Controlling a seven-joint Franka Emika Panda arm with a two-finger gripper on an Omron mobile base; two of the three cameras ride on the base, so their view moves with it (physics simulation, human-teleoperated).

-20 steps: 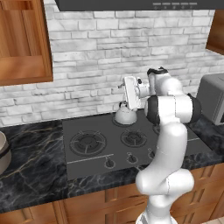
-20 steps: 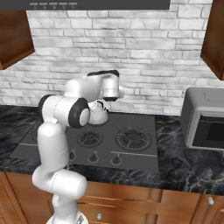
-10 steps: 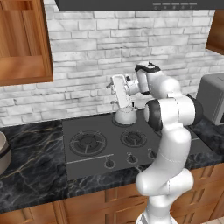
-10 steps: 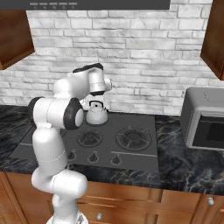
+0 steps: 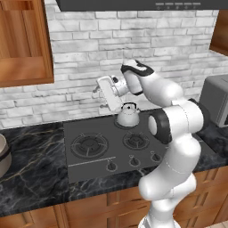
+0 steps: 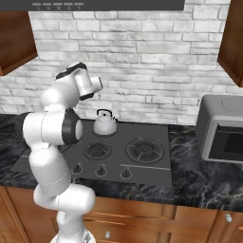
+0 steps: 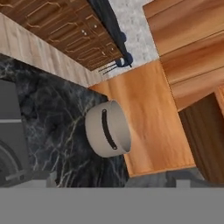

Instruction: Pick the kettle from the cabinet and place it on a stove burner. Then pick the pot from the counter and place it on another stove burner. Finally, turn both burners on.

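Beige and big, the pot (image 7: pixel 108 134) sits on the black counter (image 7: pixel 52 118), far left of the stove (image 5: pixel 107 147). It looks heavy, hard and smooth; grab its rim. The gripper (image 5: pixel 101 92) is wide open, holding nothing. The kettle (image 5: pixel 128 115) sits on a back burner.
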